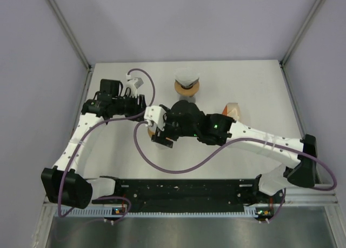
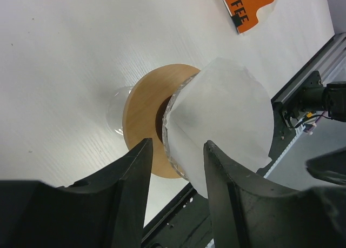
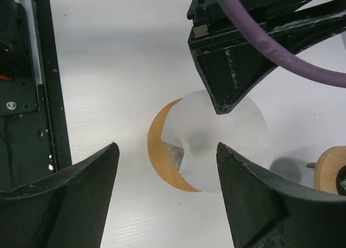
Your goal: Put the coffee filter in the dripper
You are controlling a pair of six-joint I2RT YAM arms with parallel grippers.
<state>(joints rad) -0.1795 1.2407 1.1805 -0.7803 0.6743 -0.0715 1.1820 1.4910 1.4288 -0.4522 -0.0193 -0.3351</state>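
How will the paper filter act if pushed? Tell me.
The filter looks like thin paper, so it is probably light and floppy and would crease rather than slide whole. It overhangs one side of the dripper, so a nudge might tip it out.

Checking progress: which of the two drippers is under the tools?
The near dripper, beneath the left tool and right tool; the far dripper stands alone behind them.

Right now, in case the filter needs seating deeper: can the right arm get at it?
Probably yes. The right gripper hangs above the filter, jaws open, with nothing between them. Only the left gripper crowds one edge.
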